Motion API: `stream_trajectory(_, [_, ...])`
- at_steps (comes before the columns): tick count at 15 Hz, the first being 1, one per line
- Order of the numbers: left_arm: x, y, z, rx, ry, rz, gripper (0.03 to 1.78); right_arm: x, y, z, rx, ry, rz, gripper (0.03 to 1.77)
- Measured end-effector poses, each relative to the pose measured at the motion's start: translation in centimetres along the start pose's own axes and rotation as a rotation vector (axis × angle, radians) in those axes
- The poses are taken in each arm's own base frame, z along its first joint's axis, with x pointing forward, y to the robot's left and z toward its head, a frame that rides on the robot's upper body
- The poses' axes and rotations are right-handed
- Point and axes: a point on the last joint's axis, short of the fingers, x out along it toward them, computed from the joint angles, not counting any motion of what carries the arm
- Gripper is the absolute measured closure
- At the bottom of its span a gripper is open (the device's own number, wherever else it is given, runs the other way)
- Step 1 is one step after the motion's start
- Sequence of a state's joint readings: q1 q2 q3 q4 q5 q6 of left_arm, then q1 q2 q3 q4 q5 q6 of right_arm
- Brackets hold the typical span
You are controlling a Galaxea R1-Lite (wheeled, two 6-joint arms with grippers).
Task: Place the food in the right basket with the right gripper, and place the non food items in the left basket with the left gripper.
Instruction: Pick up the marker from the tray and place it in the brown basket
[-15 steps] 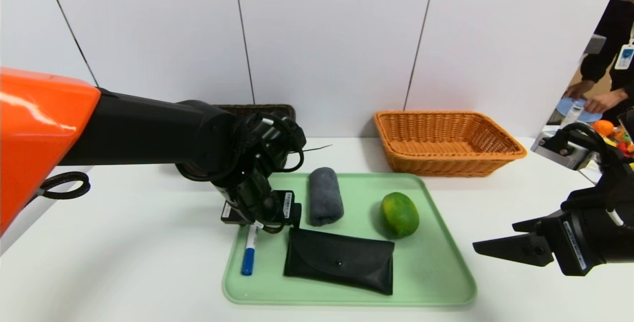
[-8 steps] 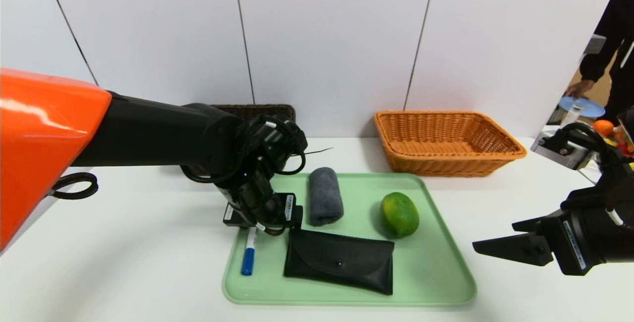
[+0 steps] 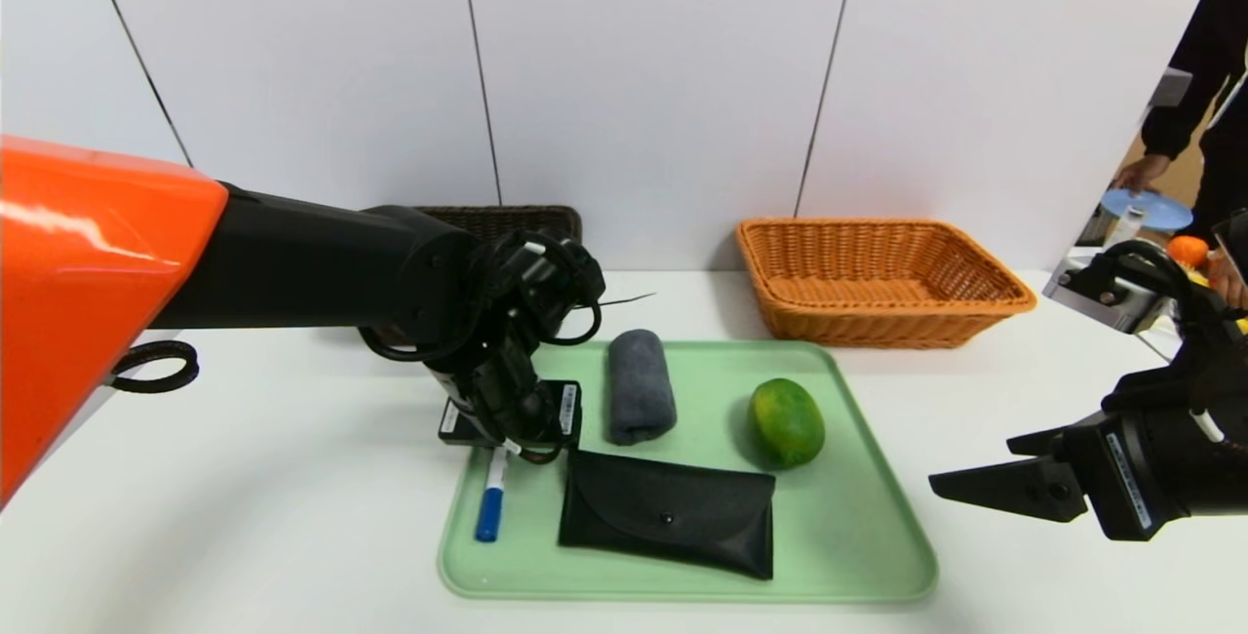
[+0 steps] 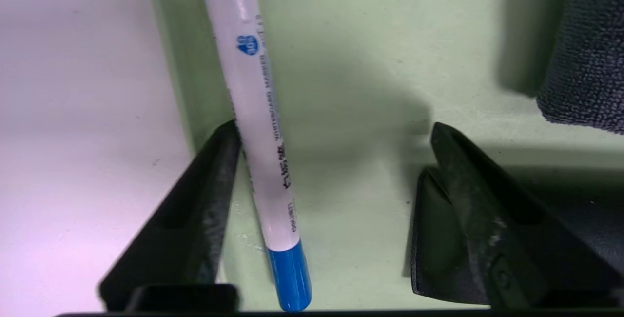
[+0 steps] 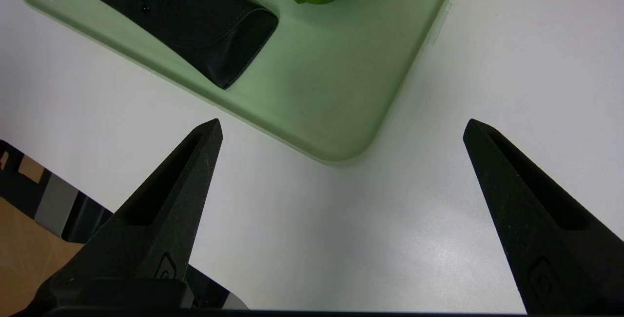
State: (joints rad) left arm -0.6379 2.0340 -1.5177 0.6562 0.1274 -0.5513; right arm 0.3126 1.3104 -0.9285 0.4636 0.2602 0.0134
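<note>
White tabletop (image 3: pixel 292 517) carries our pale green plastic tray (image 3: pixel 858 536). We lower the left gripper (image 4: pixel 331 161), jaws spread, astride the blue-capped white marker (image 4: pixel 253 112) — 1 finger (image 4: pixel 204 200) touching it, ready to close. Right gripper (image 5: pixel 341 131) waits open beside the tray.

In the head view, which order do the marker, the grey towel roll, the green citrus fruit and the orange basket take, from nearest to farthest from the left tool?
1. Marker: directly under the left tool, at the tray's left edge.
2. Grey towel roll: just beside it, on the right.
3. Green citrus fruit: farther right on the tray.
4. Orange basket: off the tray, at the back right.
</note>
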Motion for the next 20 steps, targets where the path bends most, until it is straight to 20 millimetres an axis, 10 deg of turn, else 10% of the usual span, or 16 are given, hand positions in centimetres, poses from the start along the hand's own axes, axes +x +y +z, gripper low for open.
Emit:
stream_trajectory(4, [0.1,0.0,0.0,0.0,0.003,0.001,1.02,0.0,0.0,0.0,0.0,0.0,0.0,0.09])
stream_trajectory(6, [0.2,-0.1,0.0,0.0,0.004,0.0,1.65,0.0,0.0,0.0,0.0,-0.001,0.0,0.09])
stream_trajectory(13, [-0.7,0.2,0.1,-0.005,-0.014,-0.005,1.65,-0.1,0.0,0.0,0.0,-0.002,-0.001,0.09])
stream_trajectory(20, [-10.6,1.5,2.0,0.091,-0.292,-0.13,1.65,-0.2,-0.1,0.0,0.006,-0.007,-0.006,0.09])
